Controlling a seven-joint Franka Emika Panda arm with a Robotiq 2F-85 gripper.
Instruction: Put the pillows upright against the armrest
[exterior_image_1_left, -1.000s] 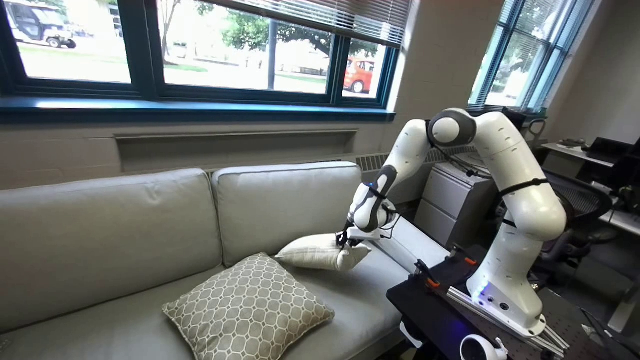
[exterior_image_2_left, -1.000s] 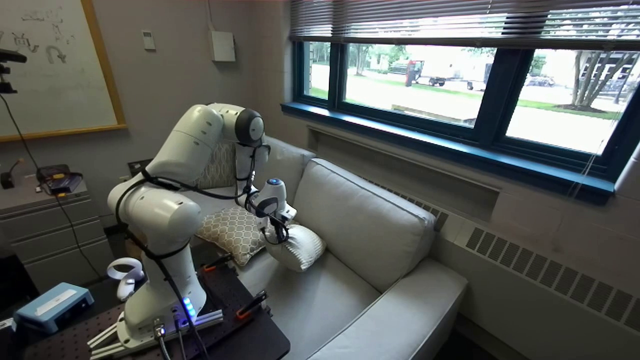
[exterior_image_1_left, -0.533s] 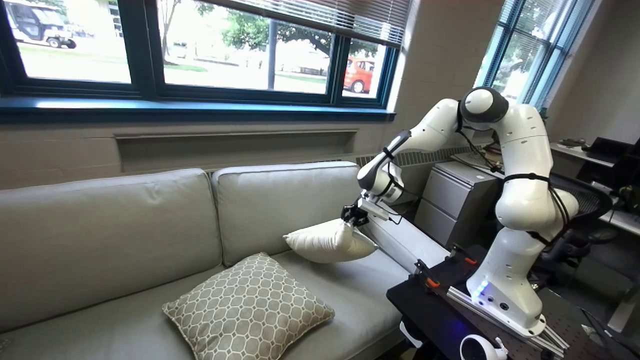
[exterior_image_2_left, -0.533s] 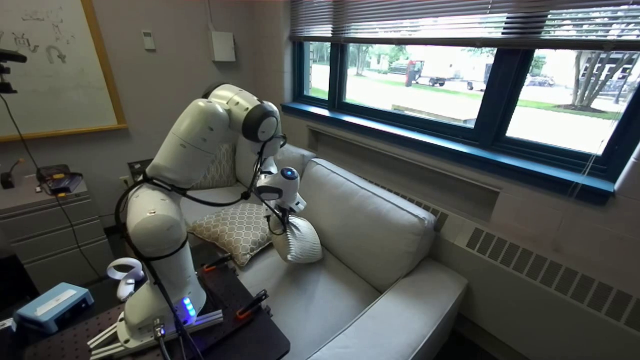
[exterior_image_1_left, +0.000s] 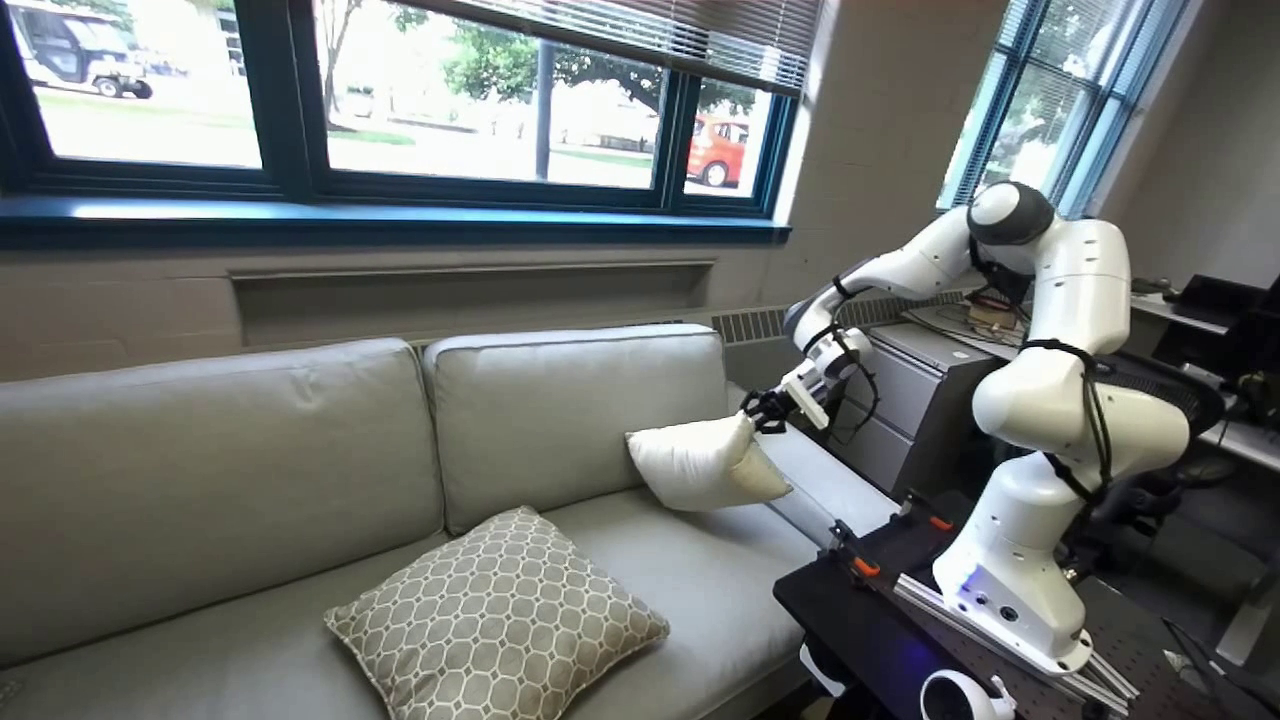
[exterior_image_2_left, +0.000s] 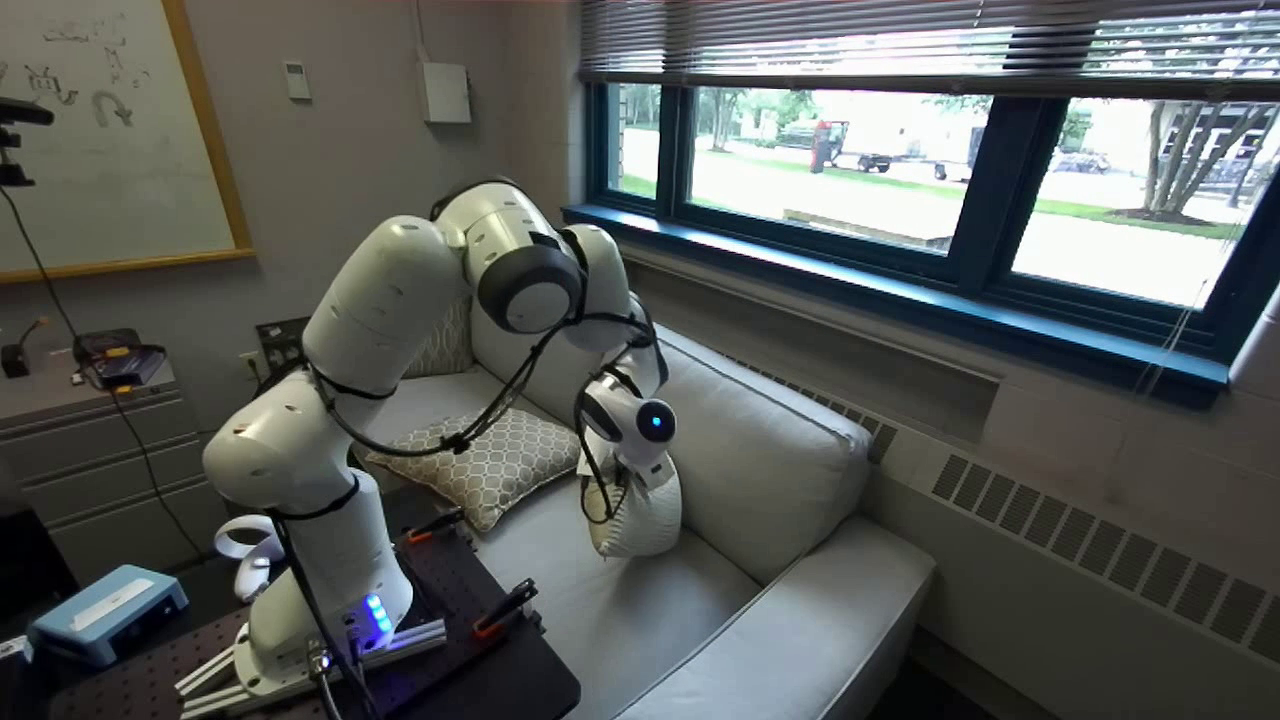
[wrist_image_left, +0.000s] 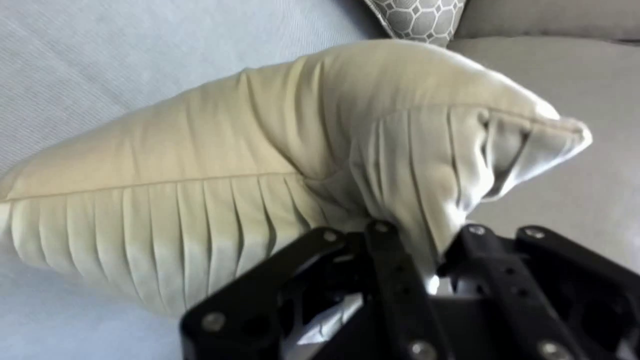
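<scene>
Wrist view: the end effector (wrist_image_left: 429, 237) pinches the pleated cream pillow (wrist_image_left: 210, 145) by an edge, likely to stand it up; it tilts over the couch seat (exterior_image_2_left: 600, 610), short of the armrest (exterior_image_2_left: 800, 615). The lattice pillow (exterior_image_1_left: 500, 615) lies near the seat's front edge.

The white arm (exterior_image_1_left: 1080, 290) stands on an upright base (exterior_image_1_left: 1008, 560), blue lights (exterior_image_2_left: 377, 612) glowing low on its side, and the thick shoulder (exterior_image_1_left: 1150, 430) leans back above it. From there it climbs to the elbow (exterior_image_1_left: 1008, 213), its highest point in both exterior views, before the forearm (exterior_image_1_left: 920, 262) slopes down and outward to the wrist (exterior_image_1_left: 828, 345). Black cables (exterior_image_2_left: 461, 442) loop loosely along its length, strapped on here and there. The black hand (wrist_image_left: 429, 242) hangs out over the couch (exterior_image_1_left: 720, 590), toward one end of it, slanting downward. I can see its two fingers (wrist_image_left: 400, 285) drawn nearly together in a grip, a slim gap between them.
</scene>
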